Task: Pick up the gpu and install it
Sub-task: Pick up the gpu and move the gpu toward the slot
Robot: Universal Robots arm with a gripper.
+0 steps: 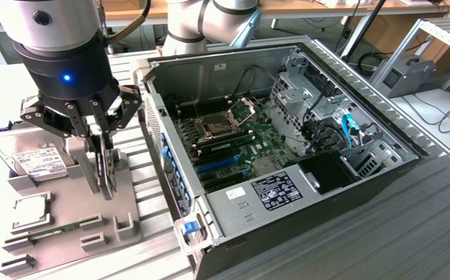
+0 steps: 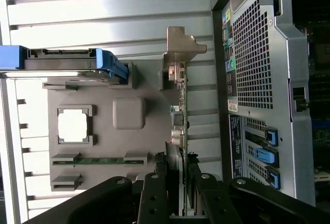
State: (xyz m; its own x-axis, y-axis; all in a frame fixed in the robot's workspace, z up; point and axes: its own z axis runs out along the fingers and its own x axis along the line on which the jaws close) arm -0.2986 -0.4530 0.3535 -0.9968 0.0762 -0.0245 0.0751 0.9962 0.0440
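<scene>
A grey holder (image 1: 135, 213) carries four parts, one of each: a hard drive (image 1: 38, 157) in a blue frame, a square processor (image 1: 28, 209), a memory stick (image 1: 57, 228) and the gpu (image 1: 112, 175). Just beside it, on the exterior view's right, an open case (image 1: 225, 224) lies on its side with the motherboard (image 1: 233, 140) in it. The gpu stands on edge in its holder slot, directly under the gripper (image 1: 100, 149). In the wrist view the gripper (image 2: 180, 175) straddles the gpu's (image 2: 181, 115) upper edge, its fingers (image 2: 154, 193) clamped against both faces of the board.
</scene>
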